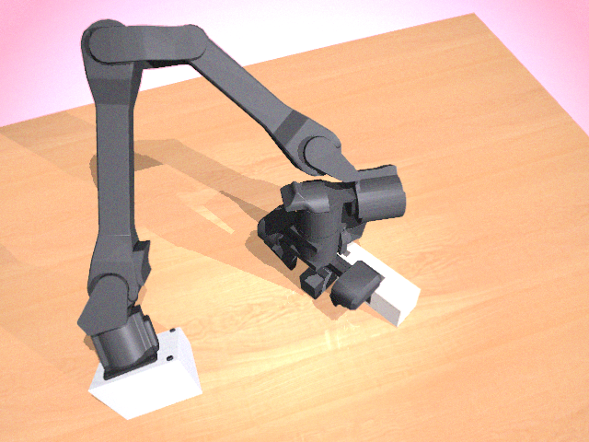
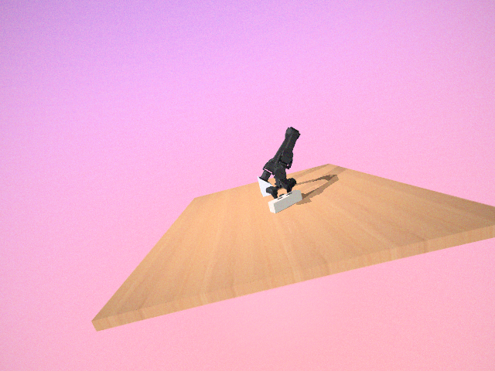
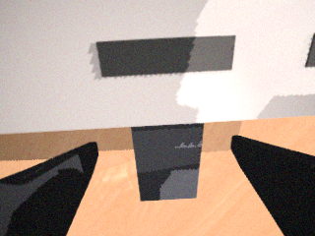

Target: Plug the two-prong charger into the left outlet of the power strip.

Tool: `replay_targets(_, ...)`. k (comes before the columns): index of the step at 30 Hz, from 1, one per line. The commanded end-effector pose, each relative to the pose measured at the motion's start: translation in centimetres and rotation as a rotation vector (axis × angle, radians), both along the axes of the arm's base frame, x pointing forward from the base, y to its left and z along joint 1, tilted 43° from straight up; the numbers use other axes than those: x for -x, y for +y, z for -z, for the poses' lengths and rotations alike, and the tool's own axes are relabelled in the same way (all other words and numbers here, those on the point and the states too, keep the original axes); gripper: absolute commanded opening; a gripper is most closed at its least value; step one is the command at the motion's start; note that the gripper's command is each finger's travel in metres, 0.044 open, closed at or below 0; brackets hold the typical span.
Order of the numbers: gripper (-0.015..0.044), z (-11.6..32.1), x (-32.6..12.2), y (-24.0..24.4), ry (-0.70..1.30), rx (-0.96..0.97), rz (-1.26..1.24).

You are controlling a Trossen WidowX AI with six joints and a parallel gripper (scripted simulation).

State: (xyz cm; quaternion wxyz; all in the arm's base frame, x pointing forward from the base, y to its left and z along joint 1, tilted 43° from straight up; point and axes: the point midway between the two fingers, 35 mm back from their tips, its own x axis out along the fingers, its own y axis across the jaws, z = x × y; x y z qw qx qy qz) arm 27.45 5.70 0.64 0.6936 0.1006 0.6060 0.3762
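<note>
The white power strip (image 1: 397, 289) (image 2: 285, 202) (image 3: 44, 74) lies on the table under and beside my gripper. In the wrist view a dark rectangle (image 3: 148, 58) shows on its pale face, and part of another dark patch (image 3: 311, 56) shows at the right edge. The charger (image 3: 167, 159), a dark block, stands between my fingers and meets the strip's near edge in that view. Its prongs are hidden, so I cannot tell how far in they are. My gripper (image 1: 299, 270) (image 2: 281, 194) (image 3: 164, 145) is wide open, with gaps on both sides of the charger. In the top and exterior views the charger cannot be made out.
The arm stands on a white base box (image 1: 152, 389) (image 2: 262, 187), at the lower left in the top view. The wooden table (image 1: 452, 371) (image 2: 192, 259) lies under everything. Its far edge shows at the top of the top view.
</note>
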Motion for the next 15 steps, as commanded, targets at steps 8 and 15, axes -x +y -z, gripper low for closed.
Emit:
replay_targets(8, 0.0440, 0.0, 0.5, -0.3, -0.017, -0.004, 0.001)
replay_targets(15, 0.0440, 0.4, 1.4, -0.6, -0.017, -0.004, 0.001)
